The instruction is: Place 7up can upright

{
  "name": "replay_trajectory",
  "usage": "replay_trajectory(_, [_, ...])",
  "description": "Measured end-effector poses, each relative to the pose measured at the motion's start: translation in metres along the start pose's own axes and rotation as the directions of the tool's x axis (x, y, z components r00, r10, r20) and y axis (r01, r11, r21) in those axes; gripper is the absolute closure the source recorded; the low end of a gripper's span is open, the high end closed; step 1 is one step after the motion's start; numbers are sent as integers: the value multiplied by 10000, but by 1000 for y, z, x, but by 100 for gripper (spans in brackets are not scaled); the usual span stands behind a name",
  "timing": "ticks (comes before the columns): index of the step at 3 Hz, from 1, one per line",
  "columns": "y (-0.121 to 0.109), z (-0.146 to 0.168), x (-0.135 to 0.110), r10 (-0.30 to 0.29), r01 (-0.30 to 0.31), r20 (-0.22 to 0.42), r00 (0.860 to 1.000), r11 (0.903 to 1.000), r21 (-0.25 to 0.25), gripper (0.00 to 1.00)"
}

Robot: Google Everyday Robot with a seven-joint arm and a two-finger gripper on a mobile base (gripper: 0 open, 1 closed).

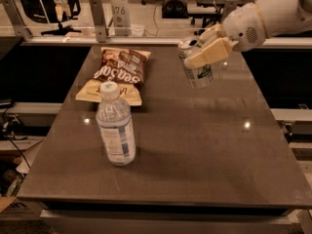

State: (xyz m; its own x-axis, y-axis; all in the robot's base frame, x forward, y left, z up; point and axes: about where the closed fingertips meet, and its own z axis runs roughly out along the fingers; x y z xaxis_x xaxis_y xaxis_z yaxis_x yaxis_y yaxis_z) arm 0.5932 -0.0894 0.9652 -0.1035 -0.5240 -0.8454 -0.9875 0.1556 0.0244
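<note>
The 7up can (196, 69) is a small silver can with a whitish-green label and a silver top. It is nearly upright, tilted a little to the left, held just above the far right part of the table (195, 145). My gripper (204, 50) comes in from the upper right and is shut on the can's upper half, its cream fingers (210, 53) across the front of the can.
A clear water bottle (116, 126) with a white cap stands at the front left. A brown and yellow chip bag (121, 66) lies at the back left. A railing and office chairs are behind the table.
</note>
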Motion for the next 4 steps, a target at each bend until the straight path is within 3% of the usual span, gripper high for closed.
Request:
replay_trajectory(1, [6, -1, 6, 432, -455, 1329, 9902, 9989, 142, 100])
replay_trajectory(2, [10, -1, 13, 574, -648, 2399, 9691, 9976, 230, 100])
replay_trajectory(3, [13, 1, 20, 512, -646, 3139, 9481, 9974, 324, 100])
replay_trajectory(4, [16, 9, 29, 483, -630, 3484, 9361, 9975, 311, 100])
